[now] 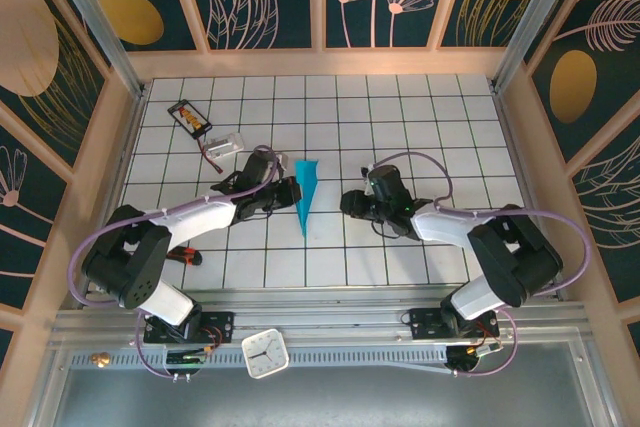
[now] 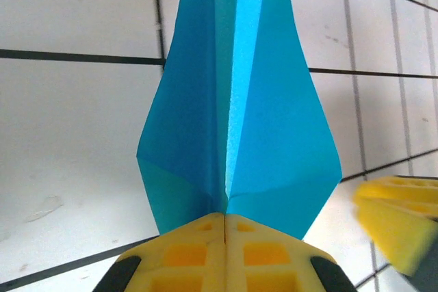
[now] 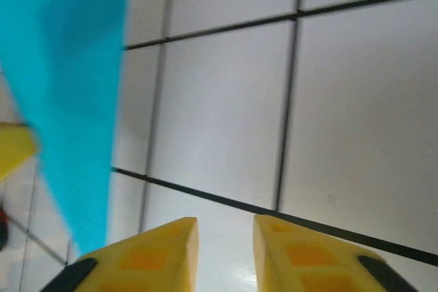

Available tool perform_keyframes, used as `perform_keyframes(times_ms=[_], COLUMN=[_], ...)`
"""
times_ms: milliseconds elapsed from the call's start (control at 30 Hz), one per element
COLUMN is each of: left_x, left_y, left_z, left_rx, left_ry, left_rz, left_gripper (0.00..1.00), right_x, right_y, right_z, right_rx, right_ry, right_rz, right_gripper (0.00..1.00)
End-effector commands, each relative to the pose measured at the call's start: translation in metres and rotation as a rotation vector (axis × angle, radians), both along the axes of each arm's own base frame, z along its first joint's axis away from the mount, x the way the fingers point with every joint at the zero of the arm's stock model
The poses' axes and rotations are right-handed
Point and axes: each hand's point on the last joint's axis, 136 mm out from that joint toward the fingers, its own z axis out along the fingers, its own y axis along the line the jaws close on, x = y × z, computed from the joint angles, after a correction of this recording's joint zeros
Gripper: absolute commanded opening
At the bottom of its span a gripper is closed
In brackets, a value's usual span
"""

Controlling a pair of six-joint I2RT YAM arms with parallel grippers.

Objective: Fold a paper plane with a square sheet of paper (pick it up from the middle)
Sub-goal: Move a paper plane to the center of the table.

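The teal-blue paper plane [image 1: 305,195], the square sheet folded into a slim dart, is held up over the middle of the tiled table with its point toward the arms. My left gripper [image 1: 291,193] is shut on its centre fold from the left. In the left wrist view the wings [image 2: 239,121] spread upward from the closed yellow pads of that gripper [image 2: 225,220]. My right gripper [image 1: 350,204] hangs a little to the right of the plane, open and holding nothing. Seen from the right wrist, the plane [image 3: 68,87] is at the left, clear of this gripper [image 3: 225,237].
A small black card with orange marks [image 1: 189,117] and a clear plastic piece [image 1: 225,144] lie at the back left. A small red item [image 1: 185,254] sits by the left arm's base. A white clock [image 1: 265,353] stands on the front rail. Wooden walls [image 1: 320,63] enclose the table.
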Motion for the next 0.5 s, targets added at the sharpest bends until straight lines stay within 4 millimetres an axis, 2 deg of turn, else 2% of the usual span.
perform_keyframes(times_ms=[0,67,133,367,467], left_x=[-0.001,-0.001,-0.003,-0.008,-0.009], left_y=[0.012,0.010,0.009,0.004,0.003], left_z=[-0.015,-0.018,-0.021,-0.025,-0.026], left_rx=[0.097,0.099,0.099,0.096,0.092], left_ry=[0.031,0.039,0.050,0.062,0.066], left_rz=[0.028,0.027,0.023,0.009,0.001], left_gripper=[0.00,0.00,0.00,0.00,0.00], right_x=[0.000,0.002,0.006,0.026,0.032], right_y=[0.029,0.045,0.059,0.081,0.086], right_z=[0.036,0.041,0.038,0.015,0.001], right_rx=[0.179,0.229,0.236,0.242,0.212], right_ry=[-0.053,-0.048,-0.035,0.020,0.051], right_rz=[0.068,0.085,0.094,0.064,0.058], right_gripper=[0.38,0.47,0.52,0.52,0.47])
